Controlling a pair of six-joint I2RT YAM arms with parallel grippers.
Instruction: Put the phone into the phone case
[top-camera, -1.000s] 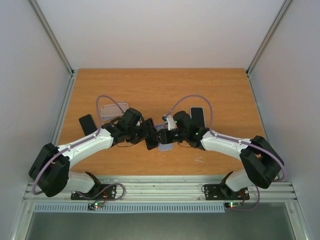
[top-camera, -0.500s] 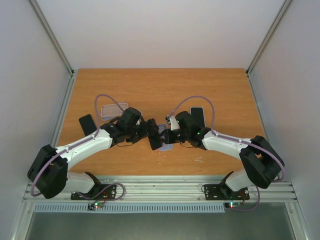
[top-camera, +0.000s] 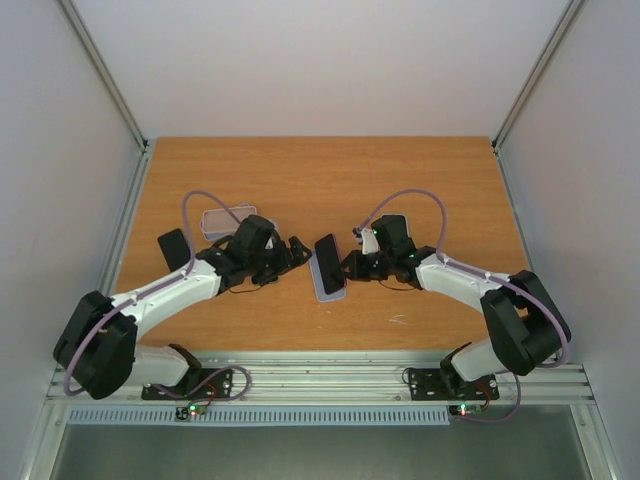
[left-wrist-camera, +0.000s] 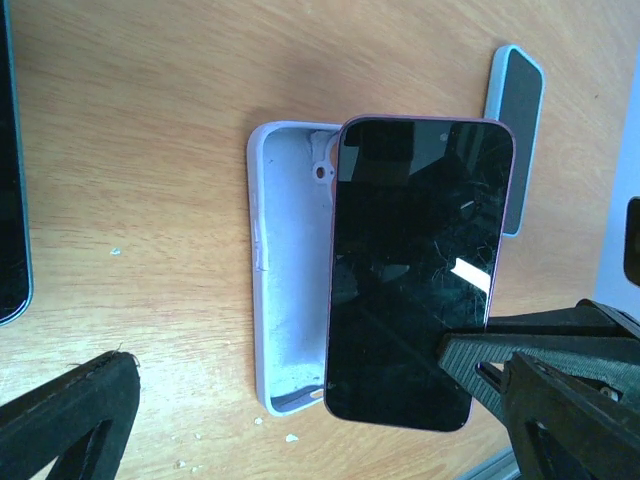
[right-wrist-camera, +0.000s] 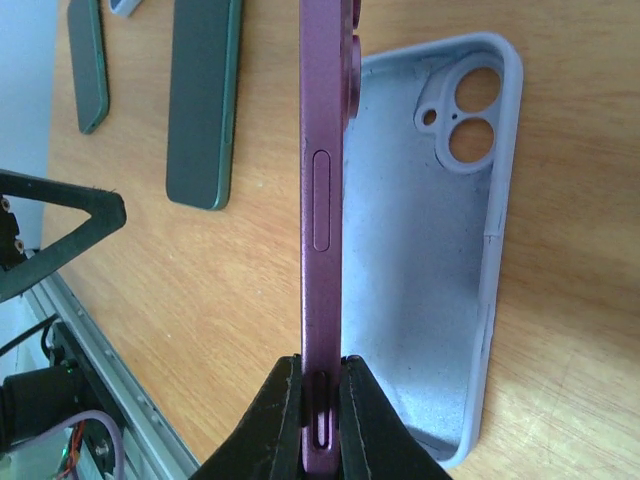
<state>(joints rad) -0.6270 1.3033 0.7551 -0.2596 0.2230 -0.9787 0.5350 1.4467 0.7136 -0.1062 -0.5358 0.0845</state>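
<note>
The phone (right-wrist-camera: 322, 200), purple-edged with a black screen (left-wrist-camera: 415, 270), is held tilted over the right side of the lavender phone case (right-wrist-camera: 430, 250). That case lies open side up on the table (top-camera: 330, 288). My right gripper (right-wrist-camera: 322, 400) is shut on the phone's near end, one finger on the screen and one on the back. In the top view the phone (top-camera: 326, 262) is at mid-table with the right gripper (top-camera: 346, 266) to its right. My left gripper (top-camera: 295, 248) stands open to the phone's left, apart from it, nothing between its fingers (left-wrist-camera: 75, 420).
A clear case (top-camera: 225, 220) and a black phone (top-camera: 175, 248) lie to the left. Another phone in a pale case (top-camera: 395, 226) lies beside the right arm. A dark green phone (right-wrist-camera: 205, 100) lies left of the held phone. Small crumbs (left-wrist-camera: 275, 425) dot the wood.
The left gripper opened. The right gripper closed on the phone and now holds it alone, tilted over the case, slightly further right.
</note>
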